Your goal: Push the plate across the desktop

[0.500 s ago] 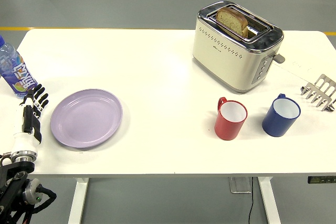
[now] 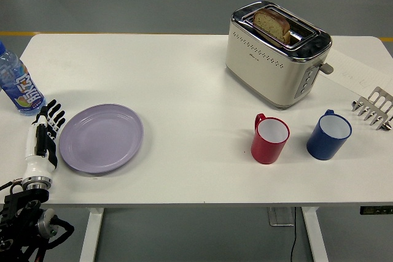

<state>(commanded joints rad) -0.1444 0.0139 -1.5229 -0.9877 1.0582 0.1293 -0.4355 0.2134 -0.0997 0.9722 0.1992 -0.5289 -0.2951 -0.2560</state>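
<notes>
While the left hand (image 2: 45, 132) rests open-fingered just left of the lavender plate (image 2: 101, 137), contact comes next: a rightward shove.

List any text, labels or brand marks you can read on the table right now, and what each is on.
Bottle: large white characters on its blue label, too blurred to read.
Toaster: a small dark mark on the cream side, too small to read.
Purple plate, red mug, blue mug: no print visible.
</notes>
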